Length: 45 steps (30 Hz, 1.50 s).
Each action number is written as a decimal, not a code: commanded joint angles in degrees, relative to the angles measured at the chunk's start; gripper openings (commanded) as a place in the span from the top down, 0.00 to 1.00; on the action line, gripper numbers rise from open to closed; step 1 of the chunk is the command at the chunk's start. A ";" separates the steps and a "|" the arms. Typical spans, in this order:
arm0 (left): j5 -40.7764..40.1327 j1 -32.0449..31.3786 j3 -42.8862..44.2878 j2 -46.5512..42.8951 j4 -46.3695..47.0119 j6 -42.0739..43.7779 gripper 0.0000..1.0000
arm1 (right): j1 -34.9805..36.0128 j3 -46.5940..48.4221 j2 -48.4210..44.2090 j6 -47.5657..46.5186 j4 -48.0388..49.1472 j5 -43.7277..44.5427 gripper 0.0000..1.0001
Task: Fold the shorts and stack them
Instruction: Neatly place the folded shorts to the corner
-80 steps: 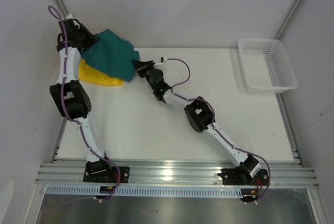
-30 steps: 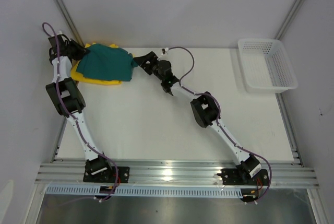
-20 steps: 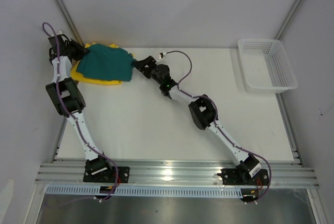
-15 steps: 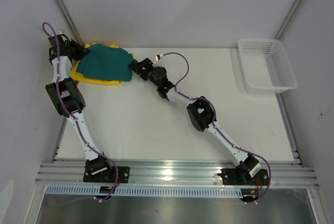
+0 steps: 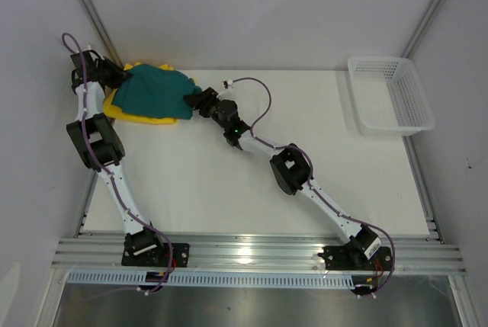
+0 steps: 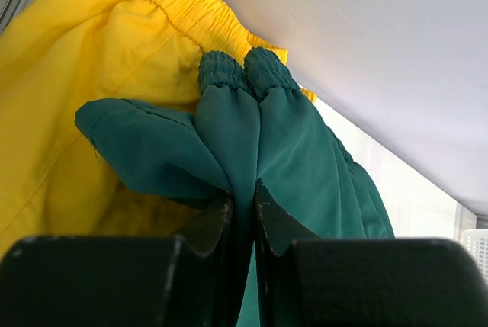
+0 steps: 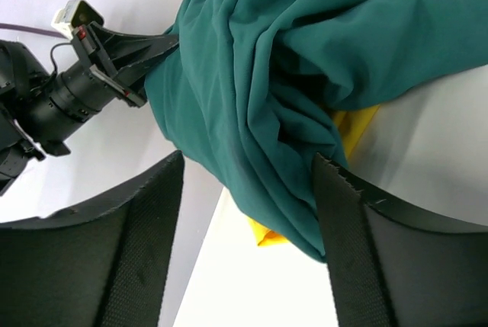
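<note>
Top cam: dark teal green fabric shorts (image 5: 156, 92) lie bunched in upper left of frame, at far-left corner of white tabletop (image 5: 229, 182). They sit on top of bright yellow fabric shorts (image 5: 143, 117), which stick out along the teal pile's lower & left edges. Both pairs are crumpled, not flat. Left gripper (image 6: 242, 190) is at the pile's left end, its arm folded up along the left wall. In L wrist cam its two black fingers (image 6: 217, 216) are clenched almost together at bottom centre, w/ a fold of teal cloth pinched btwn them, so it is grasping the teal pair. Two gathered teal hems stand side by side above the jaws, and yellow cloth fills the left half of that frame behind them. Right gripper (image 7: 248, 167) reaches in from centre of top view to the pile's right end. In R wrist cam its textured pads (image 7: 145, 228) stand well apart at lower left & lower right, w/ the hanging teal bunch in the gap. It is released, nothing squeezed; cannot tell if the R-hand pad touches the cloth. A yellow strip peeks out under the teal there. Left gripper's black fingers also show at upper left of that view, meeting the teal edge. White plastic mesh basket (image 5: 390, 94) sits in upper right of top view, well apart from both pairs.
</note>
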 commanded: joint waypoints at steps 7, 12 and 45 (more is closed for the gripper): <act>2.45 -0.87 0.46 -4.60 -0.10 -2.23 0.86 | 0.51 3.82 1.68 -2.17 2.44 5.81 0.65; 3.33 -1.13 0.63 -4.77 -0.27 -1.88 0.86 | 0.59 4.08 1.77 -2.87 2.96 6.25 0.67; 9.30 -3.68 0.37 -4.24 0.17 -3.02 0.87 | 0.60 -0.56 -2.26 -2.09 4.63 3.88 1.00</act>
